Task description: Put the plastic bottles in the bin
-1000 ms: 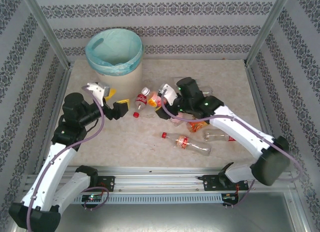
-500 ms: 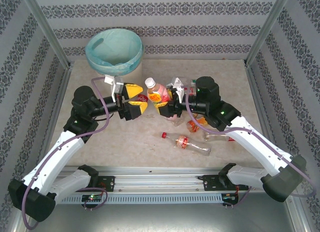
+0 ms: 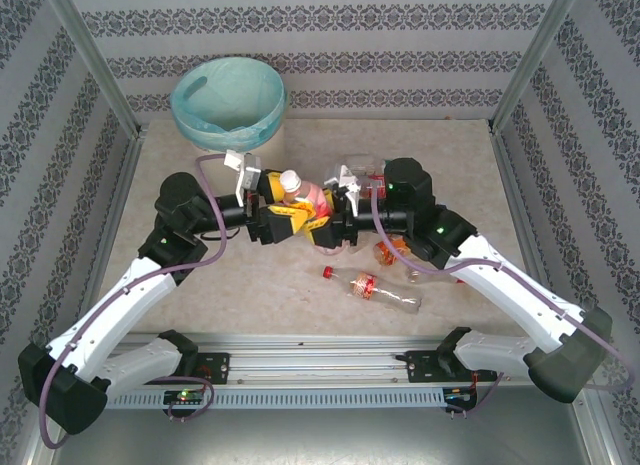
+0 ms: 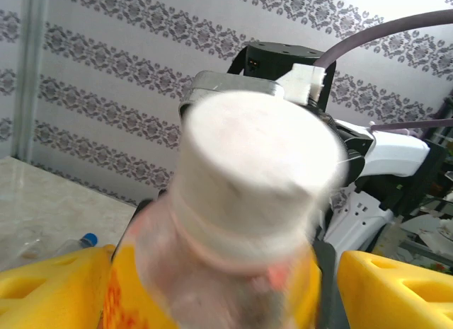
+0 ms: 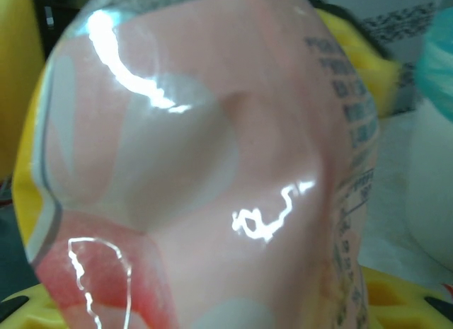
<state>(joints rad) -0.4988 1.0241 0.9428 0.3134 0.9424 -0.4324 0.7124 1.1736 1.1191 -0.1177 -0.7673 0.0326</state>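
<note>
The right gripper (image 3: 322, 215) has its yellow fingers (image 5: 15, 95) clamped on the pink bottle (image 3: 306, 196), whose wall is dented in the right wrist view. It looks like thin, light, springy plastic, probably slippery, so the labelled body seems a safer hold than the narrow neck. The left gripper (image 3: 280, 207) brackets the cap end, with its fingers (image 4: 49, 286) apart and a gap showing on one side. The bottle hangs above the middle of the worktop (image 3: 250, 295), its long axis running between the two grippers and its white cap (image 4: 255, 152) toward the left wrist. The bin (image 3: 228, 105) stands at the far left corner.
</note>
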